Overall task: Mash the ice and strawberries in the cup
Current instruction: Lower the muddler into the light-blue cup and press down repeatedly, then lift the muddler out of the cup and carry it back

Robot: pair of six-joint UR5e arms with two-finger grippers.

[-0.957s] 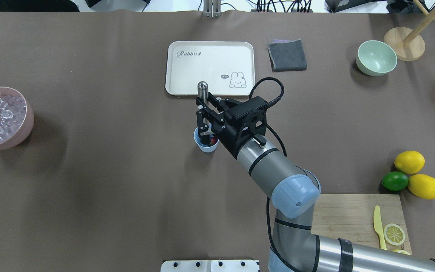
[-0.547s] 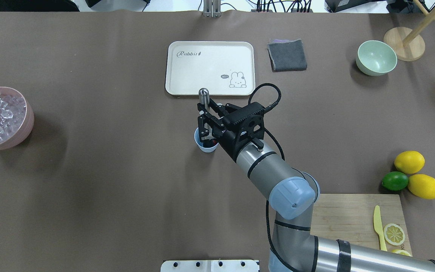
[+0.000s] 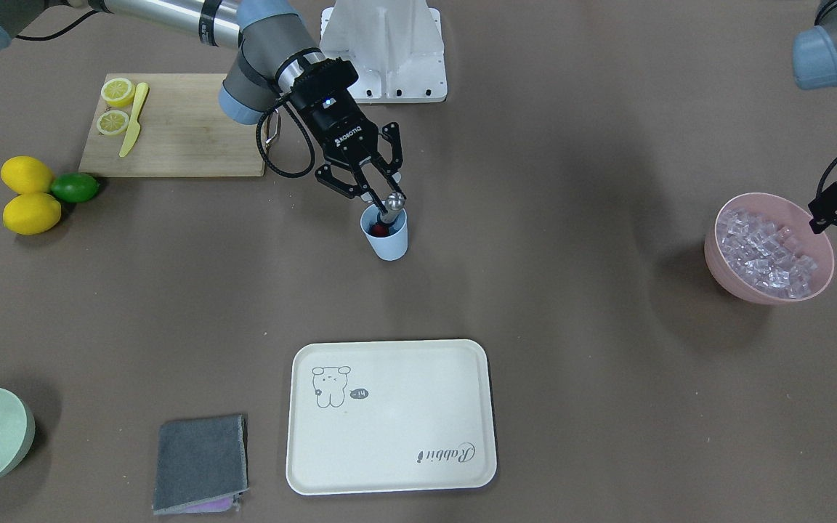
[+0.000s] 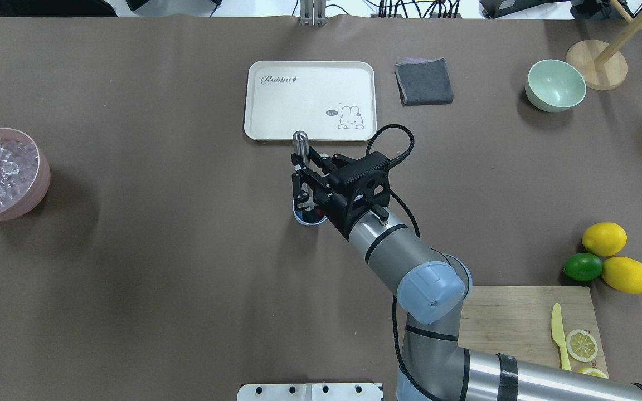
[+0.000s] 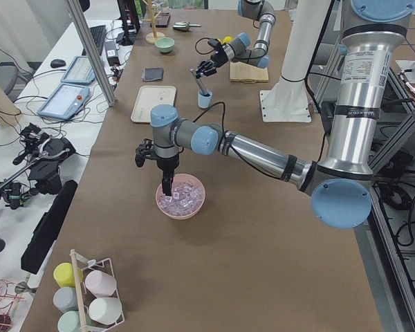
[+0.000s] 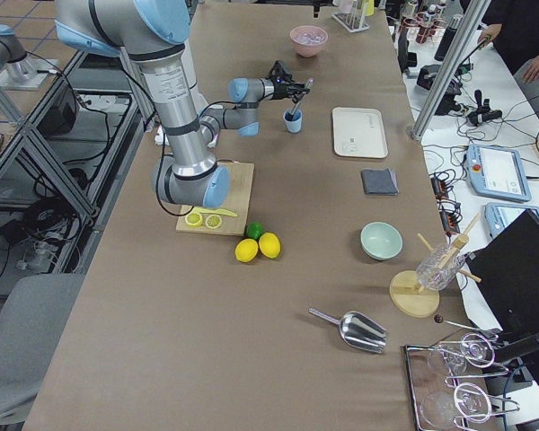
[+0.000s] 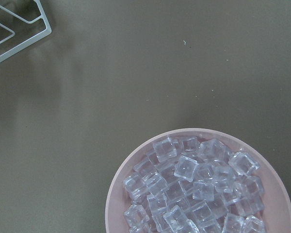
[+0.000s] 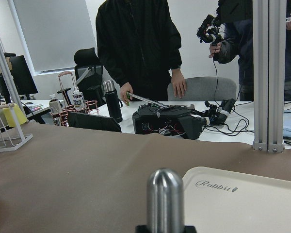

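The light blue cup (image 3: pixel 390 245) stands mid-table; only its rim (image 4: pixel 305 219) shows from overhead. A red strawberry (image 3: pixel 378 231) lies inside it. My right gripper (image 3: pixel 377 195) is shut on a steel muddler (image 3: pixel 392 205) that stands in the cup; its rounded top (image 4: pixel 300 137) also shows in the right wrist view (image 8: pixel 165 195). I see no ice in the cup. The ice (image 7: pixel 194 189) fills a pink bowl (image 3: pixel 724 272) at the table's left end (image 4: pixel 39 184). My left gripper (image 5: pixel 166 188) hangs just over that bowl; I cannot tell whether it is open or shut.
A cream tray (image 4: pixel 310 100) lies beyond the cup, with a grey cloth (image 4: pixel 424 81) and a pale green bowl (image 4: pixel 555 85) to its right. Two lemons (image 4: pixel 604 239) and a lime (image 4: pixel 583 267) sit by the cutting board (image 4: pixel 521 320), which holds a yellow knife (image 4: pixel 558 334).
My right gripper has come down with the muddler, pushing it deeper into the cup, and now covers more of the cup.
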